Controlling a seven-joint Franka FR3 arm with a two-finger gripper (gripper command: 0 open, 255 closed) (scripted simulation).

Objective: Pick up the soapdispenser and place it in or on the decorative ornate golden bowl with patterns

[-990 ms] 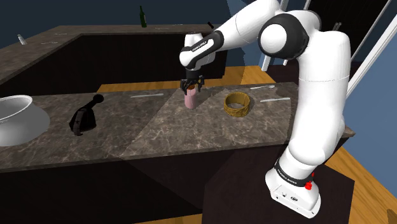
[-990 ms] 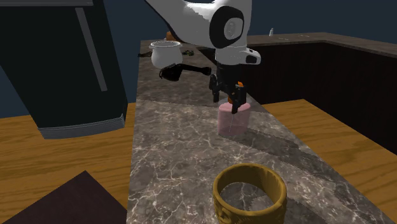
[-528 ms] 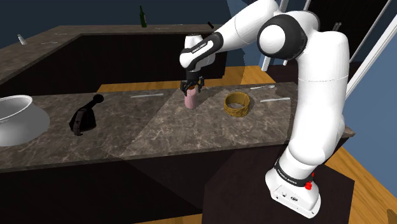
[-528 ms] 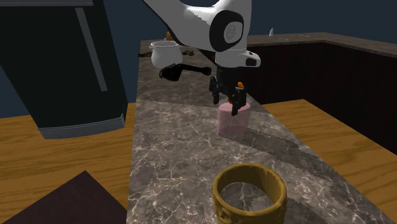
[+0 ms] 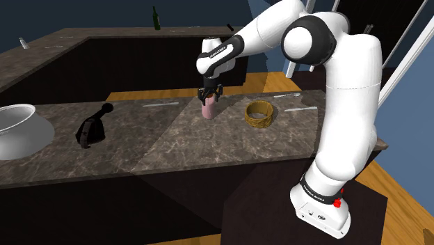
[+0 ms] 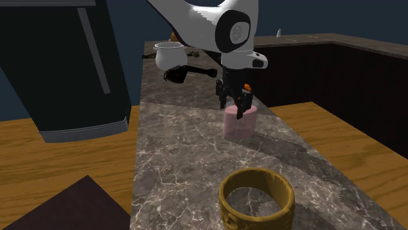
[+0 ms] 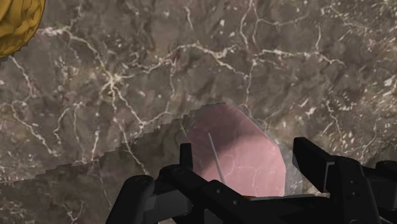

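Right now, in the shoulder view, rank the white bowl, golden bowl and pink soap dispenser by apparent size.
1. white bowl, largest even though the picture's edge cuts it off
2. golden bowl
3. pink soap dispenser, clearly smallest

The white arm (image 5: 351,90) rises tall and bends at a high elbow, the forearm reaching out to the shoulder view's left. The wrist tips over, the black gripper (image 5: 209,96) (image 6: 233,108) (image 7: 245,158) points straight down, and the fingers (image 7: 313,163) stand apart.
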